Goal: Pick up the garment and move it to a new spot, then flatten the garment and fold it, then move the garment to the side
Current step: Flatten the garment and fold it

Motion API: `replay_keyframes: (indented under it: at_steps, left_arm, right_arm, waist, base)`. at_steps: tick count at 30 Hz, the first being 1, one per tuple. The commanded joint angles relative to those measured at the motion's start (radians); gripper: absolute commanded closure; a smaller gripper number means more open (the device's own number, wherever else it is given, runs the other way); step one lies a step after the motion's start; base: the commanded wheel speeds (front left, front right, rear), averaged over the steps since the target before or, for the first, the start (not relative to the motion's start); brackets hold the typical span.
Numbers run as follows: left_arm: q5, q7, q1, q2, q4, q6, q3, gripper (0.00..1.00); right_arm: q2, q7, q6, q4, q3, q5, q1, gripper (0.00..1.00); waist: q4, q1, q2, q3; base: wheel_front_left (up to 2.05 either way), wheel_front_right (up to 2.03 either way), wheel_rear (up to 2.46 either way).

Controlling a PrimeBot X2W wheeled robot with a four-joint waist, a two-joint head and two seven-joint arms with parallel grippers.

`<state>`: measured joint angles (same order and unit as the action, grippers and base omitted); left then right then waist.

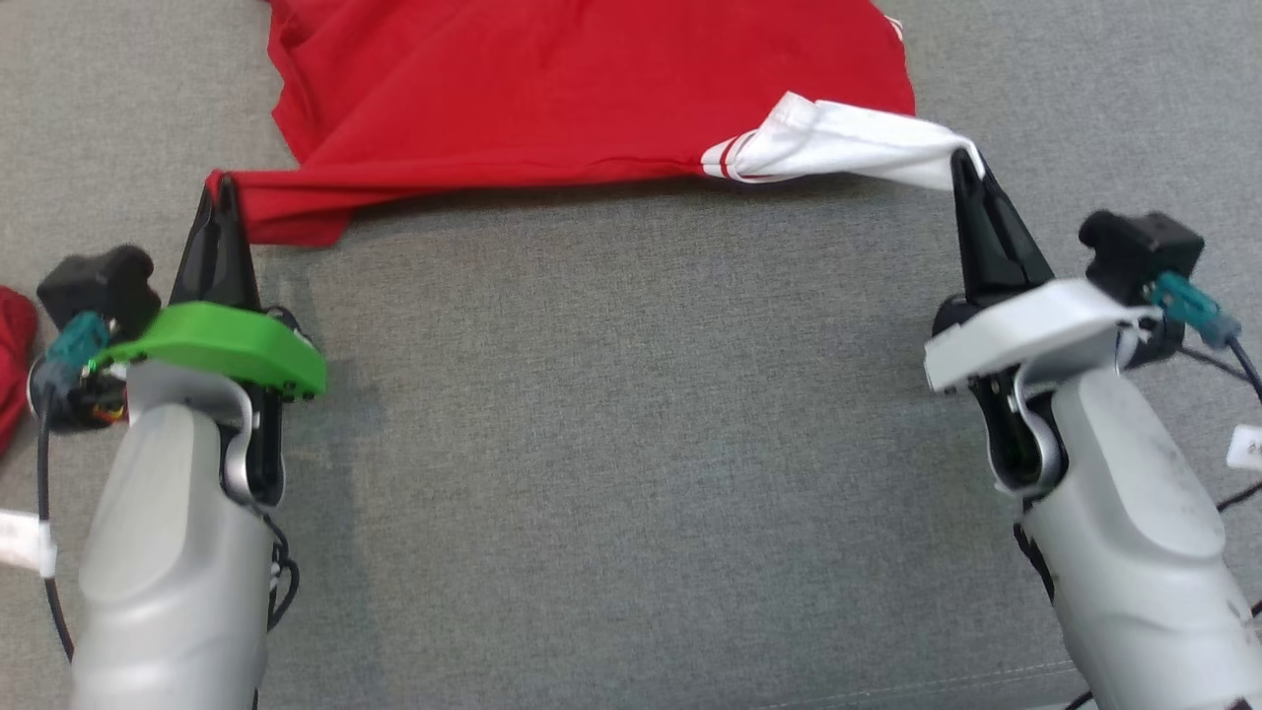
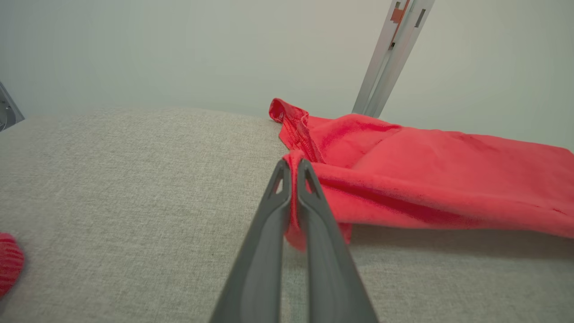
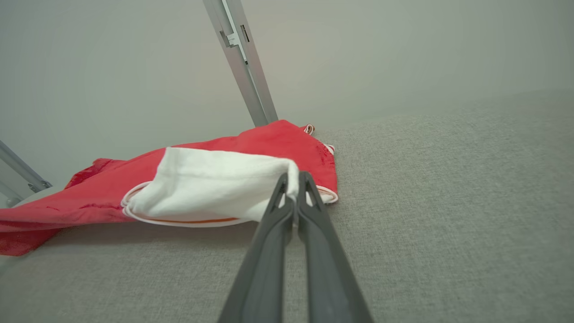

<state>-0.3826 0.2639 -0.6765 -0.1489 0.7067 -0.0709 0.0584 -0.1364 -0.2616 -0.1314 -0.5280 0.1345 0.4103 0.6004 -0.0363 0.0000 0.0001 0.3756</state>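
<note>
From the head view, the red garment lies spread over the far part of the grey fabric-covered worktop. Its near edge is lifted and pulled into a line between the two hands. The left hand (the one with the green cover) is clenched on the red corner at the left end of that edge. The right hand is pinched on the tip of the white sleeve, which has two thin red stripes where it meets the red body. A separate bit of red cloth sits at the left border, apart from the garment. In the left wrist view, the two dark fingers are pressed together with a fold of red fabric between them, and a small bunch hangs below the grip. The rest of the garment runs off to the right, its raised edge casting a shadow on the worktop. A slanted metal rail stands behind it against a pale wall, and the other red cloth shows at the lower left border. In the right wrist view, the fingers are closed on the corner of the white sleeve. The sleeve spreads to the left with a thin red line along its hem (the seam joining it to the body is at the left). The red body lies behind it and to the left, resting on the worktop, and a metal rail rises behind.
</note>
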Motion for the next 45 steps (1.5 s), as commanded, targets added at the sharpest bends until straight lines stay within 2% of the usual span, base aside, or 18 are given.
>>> replay_keyframes:
  at_steps: [1, 9, 13, 17, 21, 26, 34, 41, 45]
  left_arm:
    - [0.019, 0.001, 0.067, 0.004, -0.055, -0.003, -0.033, 1.0]
    - [0.137, 0.001, 0.362, 0.031, -0.361, -0.016, -0.109, 1.0]
    - [0.163, 0.001, 0.491, 0.04, -0.466, -0.001, -0.133, 1.0]
    - [0.163, -0.008, 0.614, 0.046, -0.553, 0.02, -0.147, 1.0]
    - [0.157, -0.066, 0.713, 0.049, -0.655, 0.038, -0.148, 1.0]
    - [0.144, -0.13, 0.765, 0.047, -0.738, 0.044, -0.144, 1.0]
    - [0.124, -0.217, 0.7, 0.022, -0.718, 0.021, -0.116, 1.0]
    - [0.119, -0.315, 0.568, -0.018, -0.619, -0.014, -0.061, 1.0]
    - [0.115, -0.308, 0.498, -0.033, -0.557, -0.027, -0.04, 1.0]
  right_arm:
    - [-0.008, -0.004, 0.001, 0.06, -0.015, -0.011, -0.072, 1.0]
    - [-0.021, -0.005, 0.001, 0.37, -0.075, -0.056, -0.428, 1.0]
    - [-0.005, -0.004, 0.001, 0.488, -0.097, -0.076, -0.579, 1.0]
    - [0.009, 0.007, 0.001, 0.584, -0.097, -0.089, -0.692, 1.0]
    - [0.016, 0.042, 0.001, 0.673, -0.112, -0.104, -0.787, 1.0]
    - [0.006, 0.086, 0.001, 0.746, -0.128, -0.117, -0.84, 1.0]
    - [-0.048, 0.132, 0.002, 0.723, -0.12, -0.113, -0.754, 1.0]
    - [-0.137, 0.13, 0.001, 0.551, -0.038, -0.093, -0.544, 1.0]
    - [-0.186, 0.103, 0.001, 0.434, 0.02, -0.081, -0.428, 1.0]
  waist:
    - [-0.003, 0.0, -0.0001, -0.027]
    - [0.006, 0.0, -0.0001, -0.121]
    - [0.002, 0.0, -0.0001, -0.168]
    - [-0.009, 0.0, -0.0001, -0.203]
    - [-0.008, 0.0, -0.0001, -0.22]
    - [-0.001, 0.0, -0.0001, -0.212]
    - [0.013, 0.0, -0.0001, -0.149]
    - [0.036, 0.0, -0.0001, -0.032]
    - [0.048, 0.0, -0.0001, 0.001]
  base:
    - [0.0, 0.0, 0.0]
    - [0.0, 0.0, 0.0]
    - [0.0, 0.0, 0.0]
    - [0.0, 0.0, 0.0]
    - [0.0, 0.0, 0.0]
    - [0.0, 0.0, 0.0]
    - [0.0, 0.0, 0.0]
    - [0.0, 0.0, 0.0]
    - [0.0, 0.0, 0.0]
